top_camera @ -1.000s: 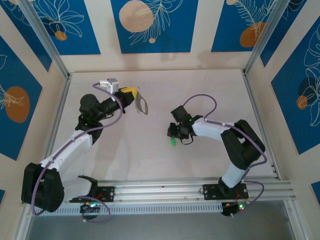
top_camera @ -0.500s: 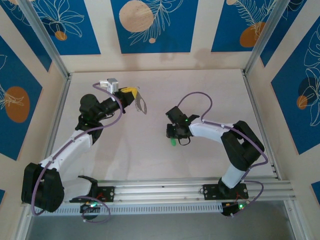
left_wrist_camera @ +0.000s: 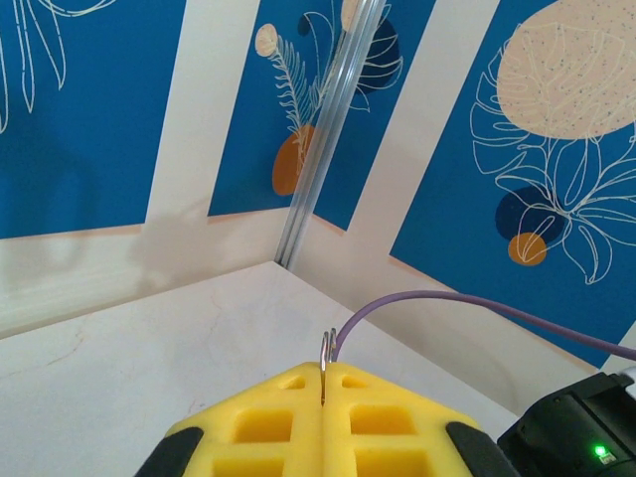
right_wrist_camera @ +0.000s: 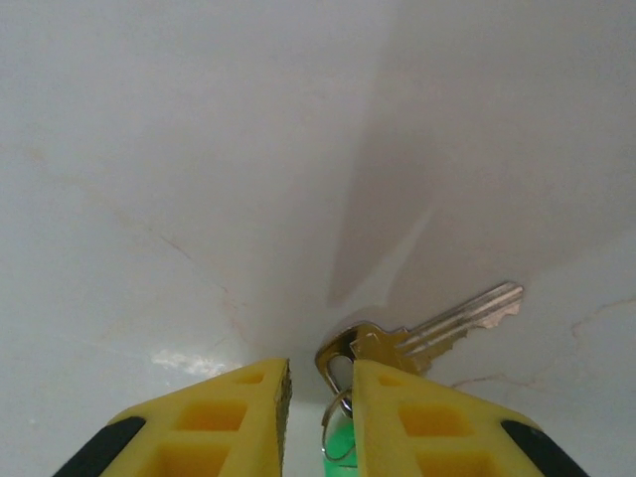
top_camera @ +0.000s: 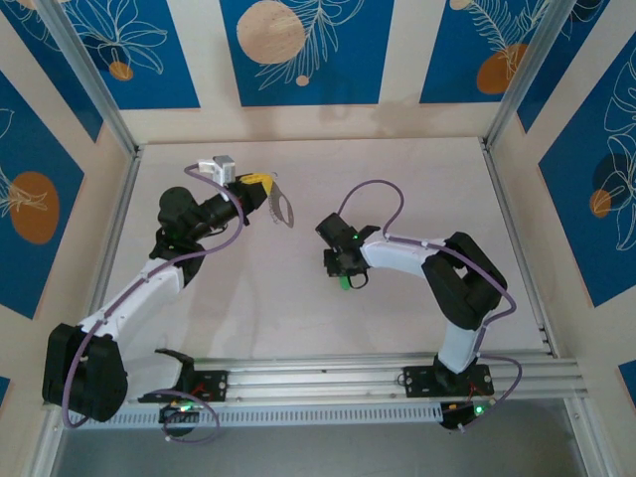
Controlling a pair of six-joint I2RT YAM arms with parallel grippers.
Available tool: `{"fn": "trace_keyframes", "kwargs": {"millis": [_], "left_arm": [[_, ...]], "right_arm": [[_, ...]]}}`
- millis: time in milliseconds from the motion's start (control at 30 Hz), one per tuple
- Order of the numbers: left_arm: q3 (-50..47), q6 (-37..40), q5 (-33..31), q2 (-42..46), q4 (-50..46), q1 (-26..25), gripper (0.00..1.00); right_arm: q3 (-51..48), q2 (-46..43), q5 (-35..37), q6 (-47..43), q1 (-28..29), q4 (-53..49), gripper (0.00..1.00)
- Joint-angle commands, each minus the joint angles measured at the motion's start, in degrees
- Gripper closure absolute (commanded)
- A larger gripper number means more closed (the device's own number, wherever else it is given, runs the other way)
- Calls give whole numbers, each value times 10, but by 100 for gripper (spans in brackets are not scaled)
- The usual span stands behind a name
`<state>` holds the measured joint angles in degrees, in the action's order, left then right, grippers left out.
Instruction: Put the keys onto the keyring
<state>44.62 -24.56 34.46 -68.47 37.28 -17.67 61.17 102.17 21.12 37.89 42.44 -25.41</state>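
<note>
So the left gripper (top_camera: 266,191) was clamped fully down on the keyring (top_camera: 282,210), left of the table's (top_camera: 427,179) middle and a bit toward the back. The ring's thin edge poked out past the yellow fingers (left_wrist_camera: 397,417). The right gripper (right_wrist_camera: 320,376) sat near the table's middle, jaws just a crack apart, with the key's (right_wrist_camera: 442,331) green tag in the gap and the blade sticking out sideways. Couldn't tell if it was actually pinching it.
</note>
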Motion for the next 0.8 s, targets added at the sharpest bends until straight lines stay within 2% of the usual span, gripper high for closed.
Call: {"fn": "trace_keyframes", "kwargs": {"millis": [0, 767], "left_arm": [[16, -1, 4, 4, 32, 5, 100], [16, -2, 6, -3, 39, 5, 100]], "right_arm": [[16, 4, 34, -8, 8, -28, 75], [20, 16, 50, -11, 13, -27, 87]]}}
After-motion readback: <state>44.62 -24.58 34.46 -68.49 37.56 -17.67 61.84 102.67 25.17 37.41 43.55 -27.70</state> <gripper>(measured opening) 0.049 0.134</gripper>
